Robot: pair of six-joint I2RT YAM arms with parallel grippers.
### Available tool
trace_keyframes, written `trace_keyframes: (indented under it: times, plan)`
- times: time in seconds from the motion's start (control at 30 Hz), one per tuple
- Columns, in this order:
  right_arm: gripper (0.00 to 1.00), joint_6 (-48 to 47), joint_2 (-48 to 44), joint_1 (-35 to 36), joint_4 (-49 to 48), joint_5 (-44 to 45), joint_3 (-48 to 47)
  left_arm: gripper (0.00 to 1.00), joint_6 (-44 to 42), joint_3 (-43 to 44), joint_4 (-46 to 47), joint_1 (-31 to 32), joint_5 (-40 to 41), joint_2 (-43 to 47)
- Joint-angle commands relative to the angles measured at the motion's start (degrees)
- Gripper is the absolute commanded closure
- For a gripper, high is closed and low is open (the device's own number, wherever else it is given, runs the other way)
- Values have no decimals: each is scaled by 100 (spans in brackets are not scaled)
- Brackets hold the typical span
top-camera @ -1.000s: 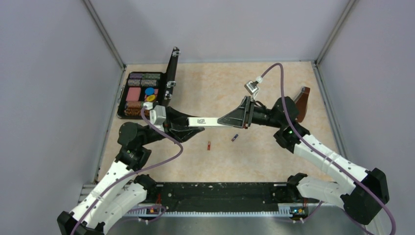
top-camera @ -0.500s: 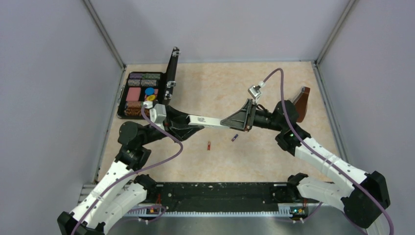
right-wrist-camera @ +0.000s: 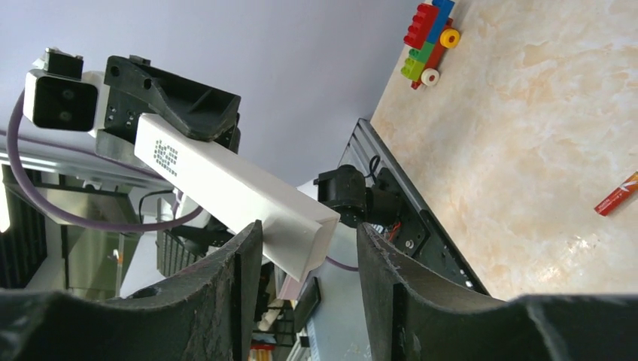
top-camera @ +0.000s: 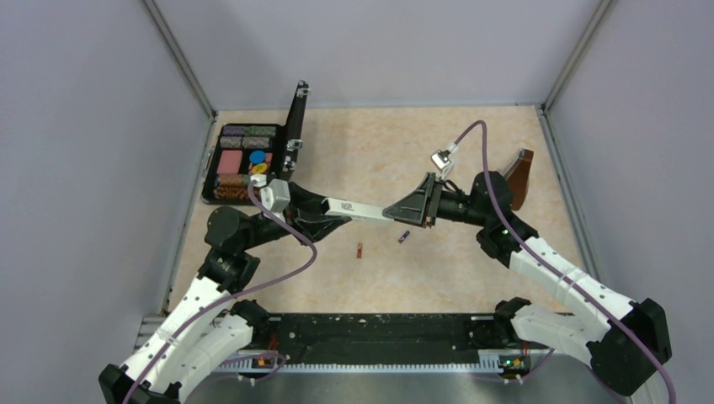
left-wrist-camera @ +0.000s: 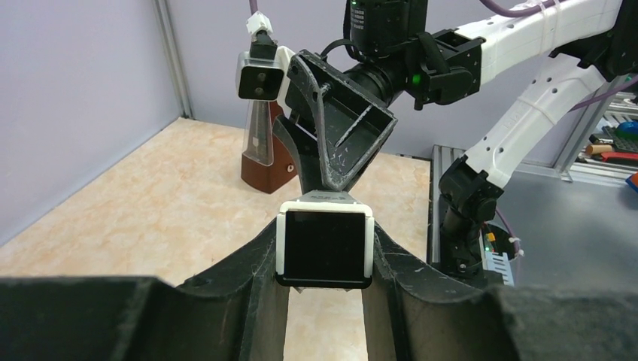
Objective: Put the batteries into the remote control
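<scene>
Left arm [top-camera: 195, 305] and right arm [top-camera: 562, 271]: white shell links, black joint housings, chunky black elbow blocks. Left gripper [top-camera: 331, 220] and right gripper [top-camera: 396, 209]: matte black, wedge-shaped fingers. The right one has an open ribbed triangular frame with whitish scuffs. Left wrist camera [top-camera: 274, 199] and right wrist camera [top-camera: 439, 160]: small white boxes, dark lens face. Purple cable [top-camera: 296, 257] runs from each camera. Green LED [left-wrist-camera: 415, 77] on the right wrist housing. Bases sit on a black rail [top-camera: 370, 335], with tiny orange and blue lights near both ends.
</scene>
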State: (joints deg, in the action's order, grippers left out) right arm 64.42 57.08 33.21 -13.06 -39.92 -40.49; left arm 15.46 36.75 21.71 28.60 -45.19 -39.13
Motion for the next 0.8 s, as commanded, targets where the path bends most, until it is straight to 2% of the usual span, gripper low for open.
trace_keyframes:
  times: [0.0,0.6,0.77]
  plan:
    - [55,-229,-17,-23,252,24,-219,100,-243,332,361,-20,-17,57]
    - [74,-316,132,-107,476,-17,-292,100,-960,383,-561,-20,9,-178]
    - [84,-431,166,-161,527,-24,-293,100,-1050,370,-678,-14,46,-201]
